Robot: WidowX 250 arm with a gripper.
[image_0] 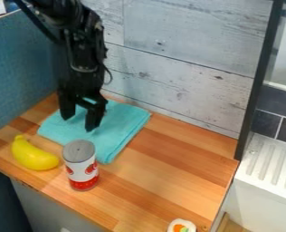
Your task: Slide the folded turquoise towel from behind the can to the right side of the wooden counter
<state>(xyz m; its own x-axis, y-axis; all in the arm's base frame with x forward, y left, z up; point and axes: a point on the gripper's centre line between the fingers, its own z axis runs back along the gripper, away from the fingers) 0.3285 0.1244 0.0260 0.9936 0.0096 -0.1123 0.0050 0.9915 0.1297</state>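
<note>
My gripper hangs over the folded turquoise cloth on the desk, near the can, jaws parted and empty. I judge the cloth light, limp and hardly fragile; its loose edge or a bunched fold should pinch best.

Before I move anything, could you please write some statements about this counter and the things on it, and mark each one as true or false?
1. The pincer is at the cloth, with its fingers apart. True.
2. The can stands upright next to the banana. True.
3. The pincer is gripping the banana. False: the banana lies on the bare wood of the counter, away from the pincer.
4. The can is lying on its side. False: it stands on its base.
5. A sushi piece is at the bottom edge of the picture. True.
</note>
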